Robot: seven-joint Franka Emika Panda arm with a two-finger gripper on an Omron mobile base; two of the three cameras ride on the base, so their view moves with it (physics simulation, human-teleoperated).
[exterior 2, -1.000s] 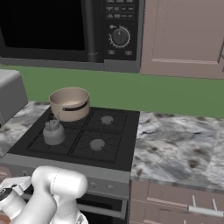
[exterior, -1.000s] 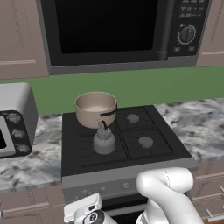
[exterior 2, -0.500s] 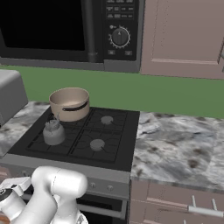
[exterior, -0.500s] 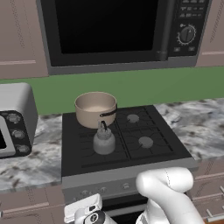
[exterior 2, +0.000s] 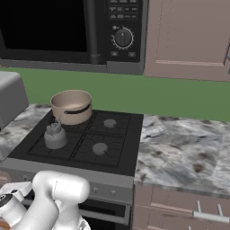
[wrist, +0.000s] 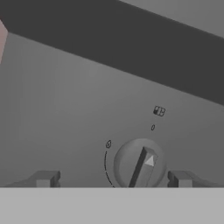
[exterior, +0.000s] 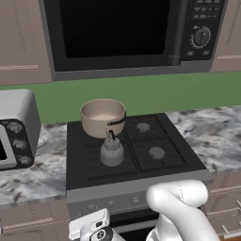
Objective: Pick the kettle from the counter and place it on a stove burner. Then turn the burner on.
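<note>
The kettle [exterior: 112, 151] is sitting upright on the stove's front left stove burner [exterior 2: 55, 143], just in front of the tan saucepan [exterior: 102, 117] and well apart from the marbled bench [exterior 2: 179, 148]. Down at the stove's front panel, the jaws [wrist: 113, 179] are standing apart, with a round control knob [wrist: 140, 165] lying between the two fingertips [wrist: 43, 179], nearer the right one and touching neither.

"0" above knob [wrist: 140, 165] (flame beside).
</note>
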